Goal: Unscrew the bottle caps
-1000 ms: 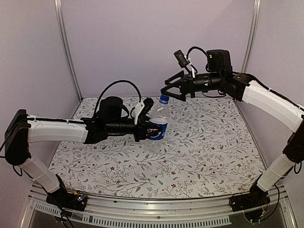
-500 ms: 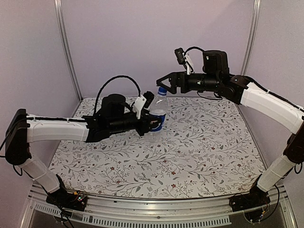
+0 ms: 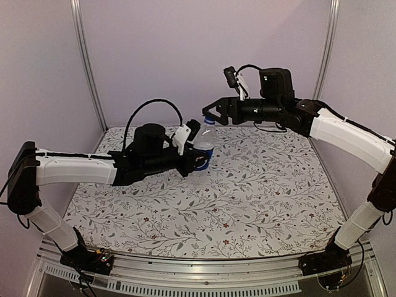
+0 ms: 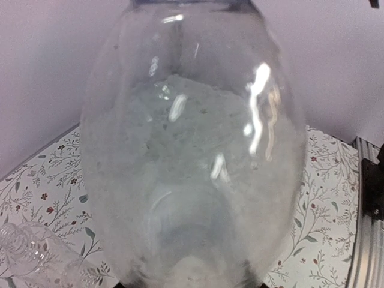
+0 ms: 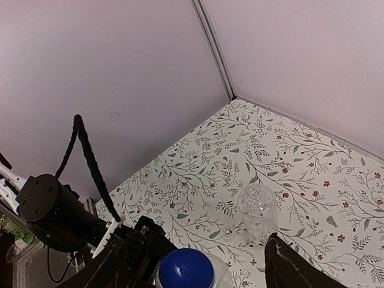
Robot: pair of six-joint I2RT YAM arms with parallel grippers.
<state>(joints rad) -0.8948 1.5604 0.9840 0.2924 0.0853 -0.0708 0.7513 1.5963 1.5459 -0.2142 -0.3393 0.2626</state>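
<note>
My left gripper is shut on the clear bottle with the blue label band, holding it off the table; its body fills the left wrist view. The bottle's bright blue cap sits on top. My right gripper is open and straddles that cap, one finger on each side with gaps showing. A plain clear bottle rests on the table, hidden in the top view. A small pale cap lies beside it.
The floral tablecloth covers the table, with purple walls close at the back and sides. A metal rail runs along the near edge. A black cable loops above the left wrist.
My right gripper moved left and down over the blue cap, and its jaws narrowed. My left arm shifted the bottle slightly back and up toward it.
</note>
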